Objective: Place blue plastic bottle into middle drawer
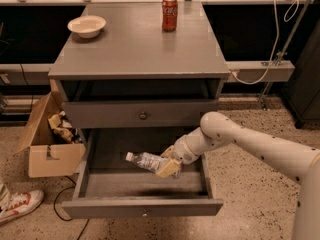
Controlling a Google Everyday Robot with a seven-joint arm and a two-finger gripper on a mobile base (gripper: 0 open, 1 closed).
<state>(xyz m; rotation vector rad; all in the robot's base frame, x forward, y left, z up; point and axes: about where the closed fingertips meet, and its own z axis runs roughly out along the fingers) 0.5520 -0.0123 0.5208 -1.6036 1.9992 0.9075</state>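
Note:
The blue plastic bottle [146, 160] is a small clear bottle with a white cap pointing left. My gripper [167, 164] is shut on its base end and holds it tilted, just above the floor of the open middle drawer [142, 185]. The white arm reaches in from the right over the drawer's right wall. The drawer is pulled far out, its front panel near the bottom of the view. The closed knobbed drawer front [143, 115] sits one level higher.
A red soda can [169, 13] and a cream bowl [87, 25] stand on the cabinet top [135, 49]. An open cardboard box [47, 139] with scraps sits on the floor at left. A shoe [15, 206] is at bottom left. Cables hang at the right.

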